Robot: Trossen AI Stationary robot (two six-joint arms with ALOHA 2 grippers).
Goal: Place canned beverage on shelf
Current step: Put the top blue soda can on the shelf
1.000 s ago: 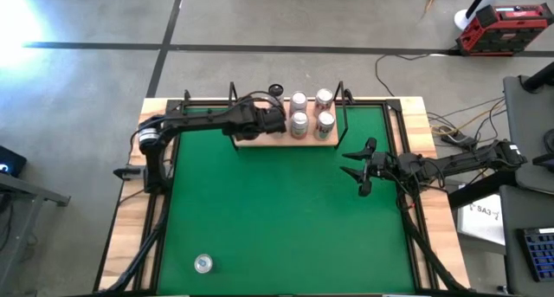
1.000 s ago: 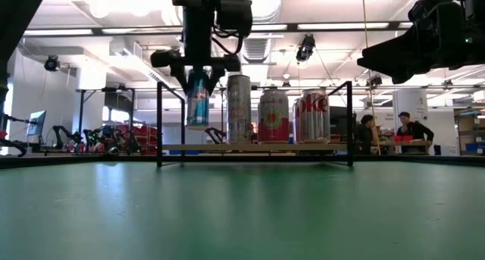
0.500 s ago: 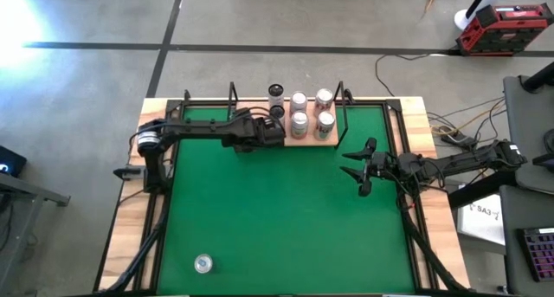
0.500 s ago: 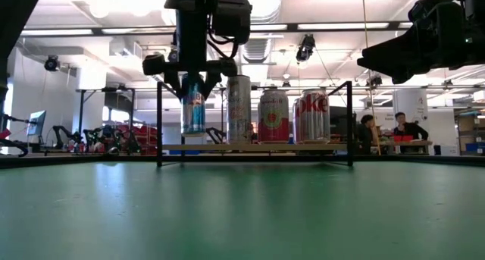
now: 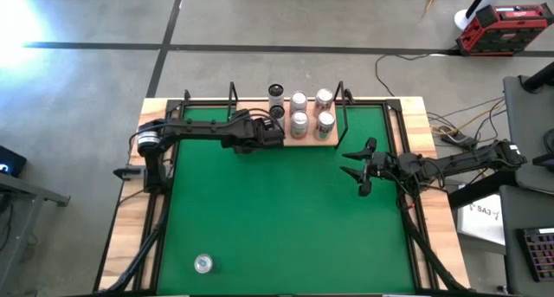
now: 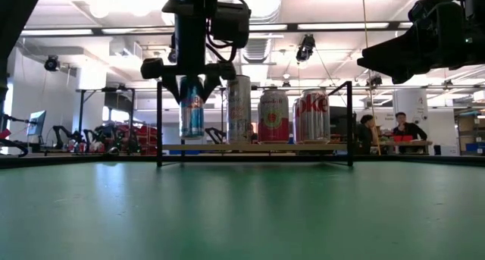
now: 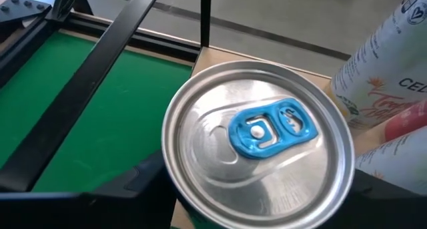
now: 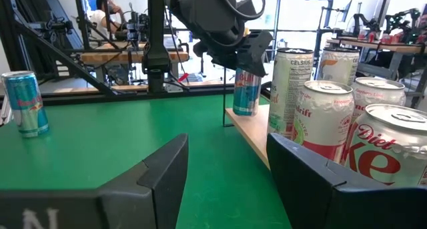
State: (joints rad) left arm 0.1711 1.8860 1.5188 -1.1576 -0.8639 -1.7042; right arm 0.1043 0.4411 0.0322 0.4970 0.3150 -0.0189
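One blue can (image 6: 192,108) is stood on the shelf (image 6: 254,147) beneath the left gripper (image 6: 192,76) (jaws parted slightly, can barely released), best lifted straight up.

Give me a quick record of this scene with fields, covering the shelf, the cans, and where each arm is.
shelf: small light-wood board framed by thin black rods, at the far edge of the green table
cans on shelf: six upright cans on its middle and right part, plus a slim blue and silver can standing at its left end
left gripper: over the slim can's top, fingers slightly parted
right gripper: waiting above the table's right side, half open
stray can: one silver-topped can near the table's front left corner
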